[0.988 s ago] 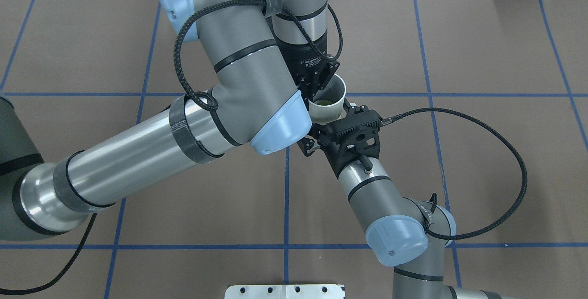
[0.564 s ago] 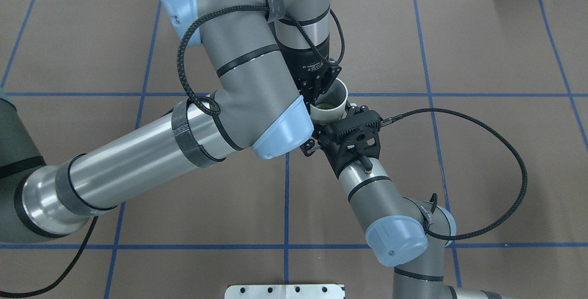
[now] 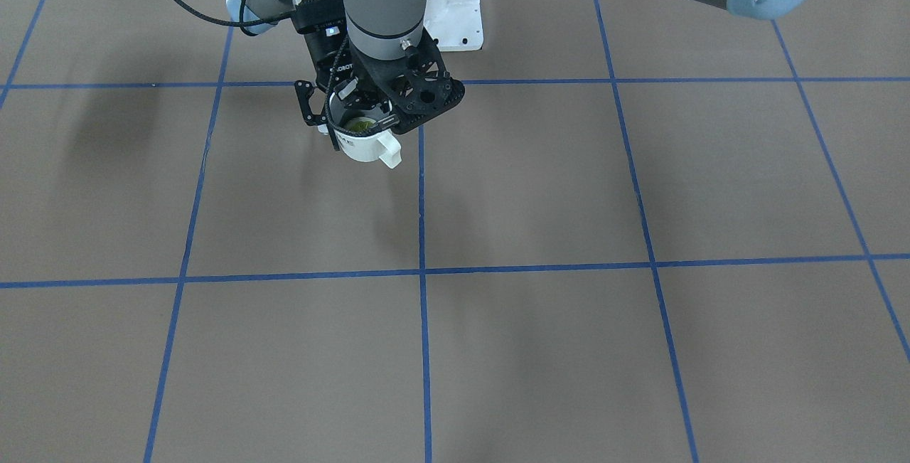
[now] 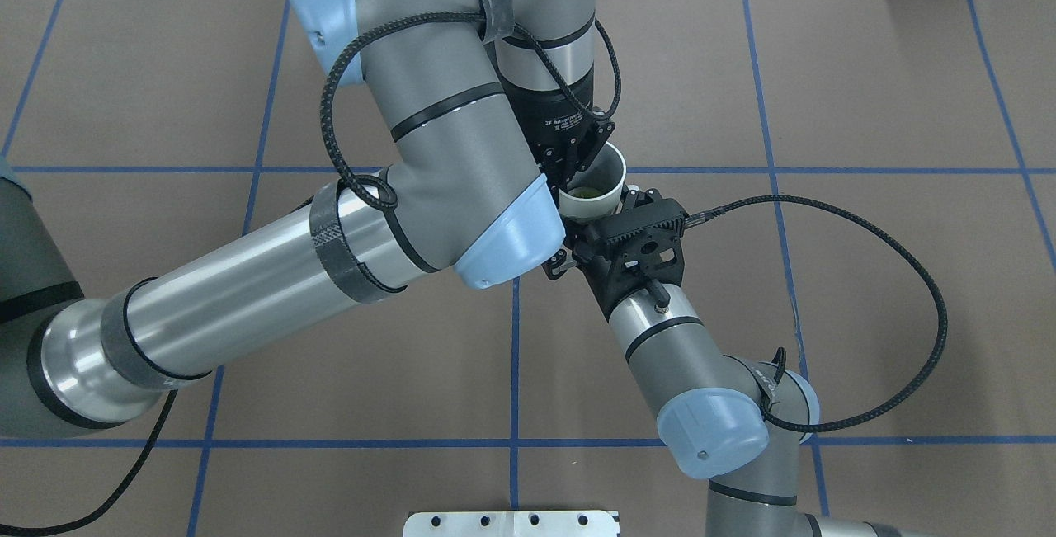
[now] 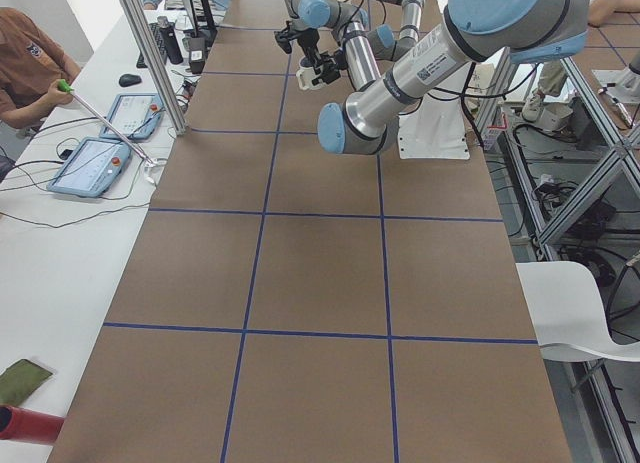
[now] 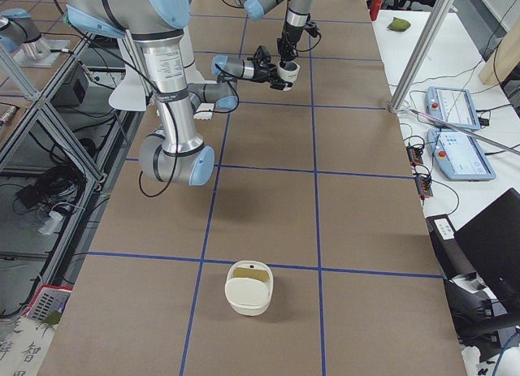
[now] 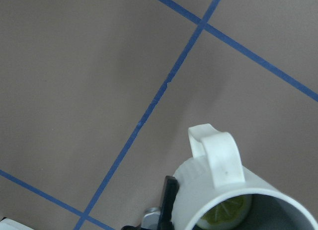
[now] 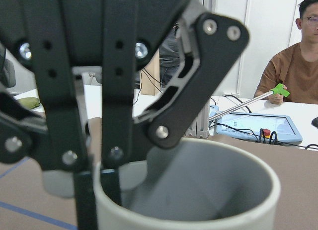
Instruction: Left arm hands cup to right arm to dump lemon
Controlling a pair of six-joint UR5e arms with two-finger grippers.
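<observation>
Still pinching the cup [image 4: 601, 200] rim, left hand [image 4: 571, 172] shifted slightly, lemon [image 4: 586, 187] inside, right hand [image 4: 601, 222] unmoved beside it, grip unclear.

Above the bench [image 4: 866, 314], seen from overhead: cup [image 4: 592, 205], lemon [image 4: 586, 189] inside. Left gripper [image 4: 575, 172] on the rim at the cup's 11 o'clock; right gripper [image 4: 597, 220] just beside at 5 o'clock.

The table [image 4: 866, 91] is brown, ruled into squares by blue tape [image 4: 515, 355]. The robot's white base plate [image 4: 511, 522] sits at its edge. Well away from that plate, toward the robot's right end, a cream tub [image 6: 249, 287] rests across a tape line.
</observation>
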